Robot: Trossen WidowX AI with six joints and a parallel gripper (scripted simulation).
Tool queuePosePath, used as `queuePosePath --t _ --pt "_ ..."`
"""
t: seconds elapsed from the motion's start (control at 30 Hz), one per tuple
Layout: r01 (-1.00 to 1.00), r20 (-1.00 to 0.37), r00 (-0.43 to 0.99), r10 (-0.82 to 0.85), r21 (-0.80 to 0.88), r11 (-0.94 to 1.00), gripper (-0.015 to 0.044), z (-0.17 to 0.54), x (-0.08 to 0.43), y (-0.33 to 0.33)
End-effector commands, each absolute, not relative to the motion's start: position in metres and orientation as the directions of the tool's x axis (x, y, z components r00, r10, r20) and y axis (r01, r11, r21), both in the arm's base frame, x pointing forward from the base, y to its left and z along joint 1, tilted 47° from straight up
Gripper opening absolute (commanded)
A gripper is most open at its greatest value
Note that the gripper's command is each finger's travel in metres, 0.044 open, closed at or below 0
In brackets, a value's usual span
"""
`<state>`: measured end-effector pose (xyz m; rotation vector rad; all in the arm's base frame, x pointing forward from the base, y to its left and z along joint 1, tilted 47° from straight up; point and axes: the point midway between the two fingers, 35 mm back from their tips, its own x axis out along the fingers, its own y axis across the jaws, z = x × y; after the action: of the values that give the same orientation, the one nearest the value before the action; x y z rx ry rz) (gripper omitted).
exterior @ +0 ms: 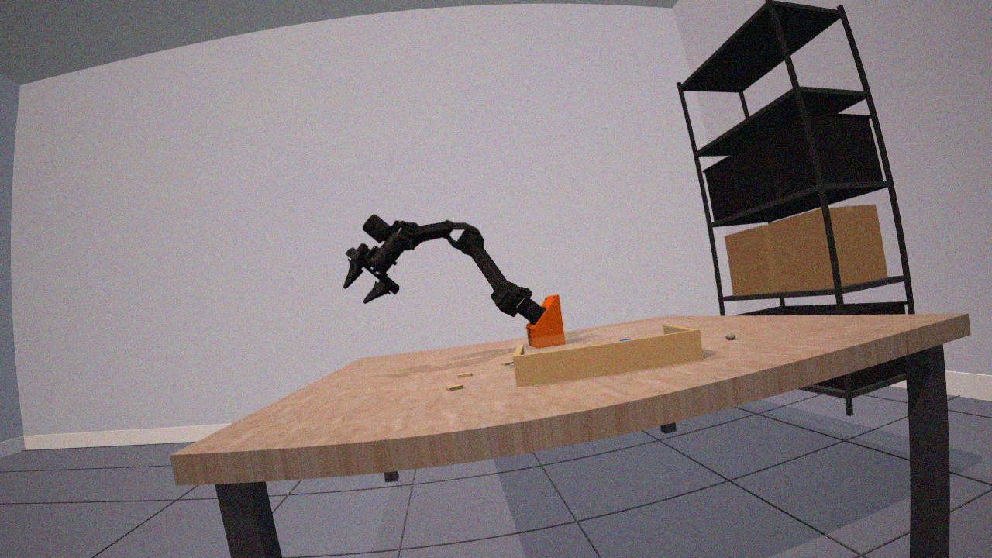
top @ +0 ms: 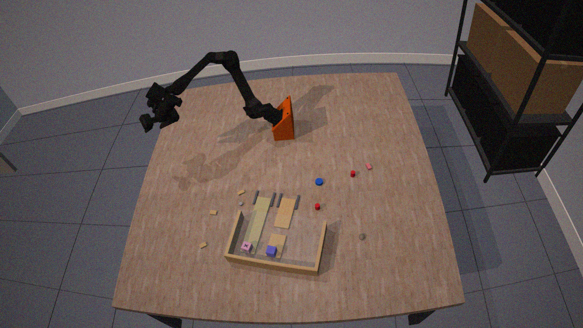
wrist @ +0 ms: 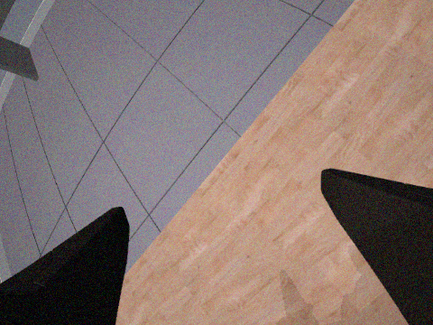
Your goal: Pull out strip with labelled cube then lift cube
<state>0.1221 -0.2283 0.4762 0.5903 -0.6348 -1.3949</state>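
Note:
A long green strip (top: 257,222) in one piece lies in the wooden three-walled pen (top: 273,264) (exterior: 610,357) and carries a pink cube marked X (top: 246,246) at its near end. Beside it a tan strip is in two pieces, a far piece (top: 284,212) and a near piece (top: 278,239) with a plain purple cube (top: 271,250). My gripper (top: 155,123) (exterior: 360,290) (wrist: 225,199) is open and empty. It hangs high over the table's far left edge, far from the strips, and the wrist view shows only table edge and floor.
Dark guide rails (top: 255,197) flank the strips' far ends. A blue disc (top: 318,181), two red cylinders (top: 353,173) (top: 317,206), a pink block (top: 369,166), a grey ball (top: 361,236) and small tan blocks (top: 213,212) lie about. The orange arm base (top: 283,122) stands at the back, and a shelf (top: 517,81) stands right.

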Motion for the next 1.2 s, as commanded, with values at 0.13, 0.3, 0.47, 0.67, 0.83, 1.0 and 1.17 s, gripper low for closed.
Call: queuePosePath --t 0.13,0.3,0.47,0.67,0.83,1.0,1.17 --pt "0.839 -0.049 0.349 -0.936 0.46 0.289 0.04 0.409 0.235 -0.202" --pt "0.854 -0.112 0.482 -0.869 0.283 0.437 0.04 0.364 0.287 -0.168" --pt "0.802 -0.174 0.597 -0.783 0.096 0.59 0.04 0.318 0.327 -0.121" --pt "0.672 -0.266 0.697 -0.666 -0.082 0.736 0.04 0.257 0.355 -0.058" --pt "0.514 -0.315 0.75 -0.581 -0.274 0.813 0.04 0.208 0.362 -0.005" --pt "0.291 -0.356 0.796 -0.489 -0.483 0.826 0.04 0.154 0.352 0.051" --pt "0.035 -0.39 0.833 -0.392 -0.671 0.741 0.04 0.102 0.325 0.1"
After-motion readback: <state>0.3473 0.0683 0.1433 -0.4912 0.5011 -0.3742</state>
